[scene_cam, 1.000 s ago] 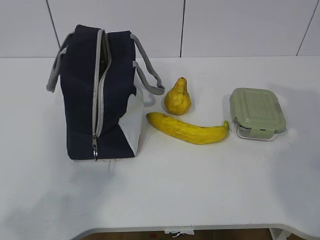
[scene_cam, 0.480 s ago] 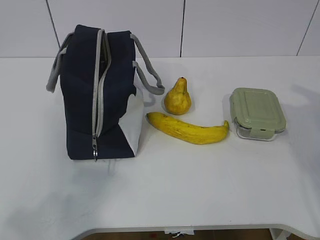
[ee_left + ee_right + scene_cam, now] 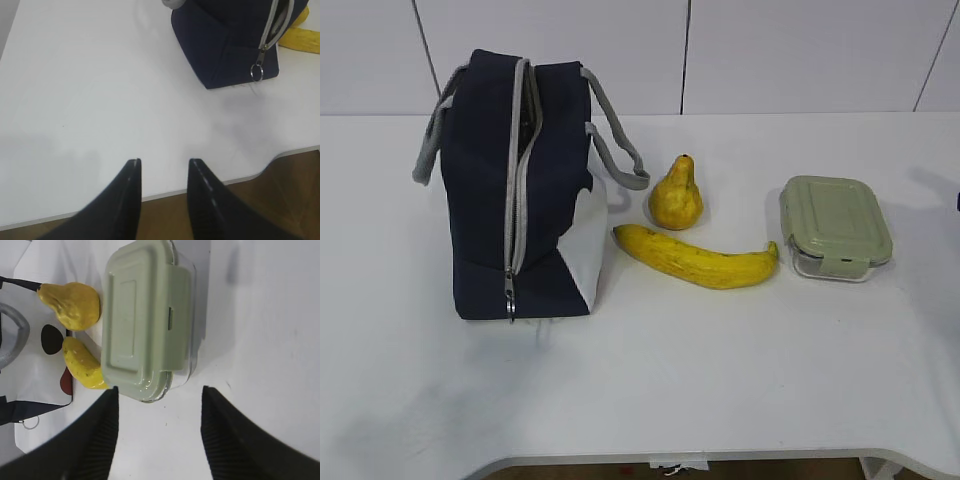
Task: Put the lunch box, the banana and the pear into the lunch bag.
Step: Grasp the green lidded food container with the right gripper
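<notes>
The navy lunch bag (image 3: 480,200) stands at the left, its grey zipper gaping along the top and front. The pear (image 3: 675,195) stands right of it, the banana (image 3: 698,260) lies in front, and the green-lidded lunch box (image 3: 834,225) sits at the right. My right gripper (image 3: 160,390) is open and empty, hovering just short of the lunch box (image 3: 145,320), with the pear (image 3: 72,305) and banana (image 3: 82,365) beyond. My left gripper (image 3: 164,165) is open and empty over the table's front edge, well short of the bag (image 3: 225,45).
The bag's zipper pull ring (image 3: 257,72) hangs at its lower front corner. Grey loop handles (image 3: 615,140) droop toward the pear. The white table's curved front edge (image 3: 280,152) is close to the left gripper. A white wall stands behind.
A dark sliver of the right arm has come in at the right edge of the exterior view. The bag, fruit and lunch box have not moved.
</notes>
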